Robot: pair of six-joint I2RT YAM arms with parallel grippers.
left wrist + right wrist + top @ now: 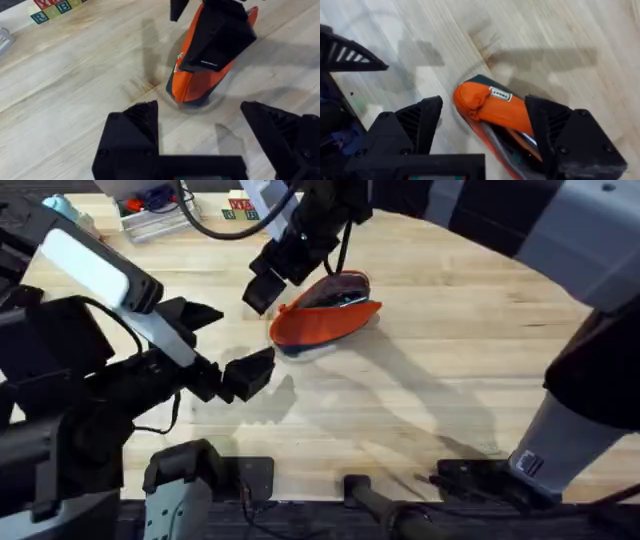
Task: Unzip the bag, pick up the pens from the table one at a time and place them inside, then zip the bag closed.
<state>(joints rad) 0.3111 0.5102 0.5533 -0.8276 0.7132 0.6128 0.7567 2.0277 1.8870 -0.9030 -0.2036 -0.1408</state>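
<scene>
- Pale wooden planks with clear grain make up the table [430, 370], which fills the overhead view; a darker stain marks the wood just beside the bag in the left wrist view.
- The left arm comes in from the lower left, and the left gripper [215, 345] hangs over bare wood, near the bag but apart from it. Its black fingers [132, 135] stand wide apart with nothing between them.
- The right arm reaches across from the lower right to the far middle of the table. The right gripper [285, 275] sits over the bag's left end, its fingers [410, 130] spread wide to either side of the orange tip. I cannot tell whether they touch the fabric.
- The bag [325, 318] lies near the middle of the table, orange on top with a dark underside showing along its lower edge. Its top gapes open, and dark and silvery contents show inside [520, 142]; what they are I cannot tell. A small white label sits on the orange end.
- Lettered blocks [52, 9] rest at the table's far edge, well apart from the bag.
</scene>
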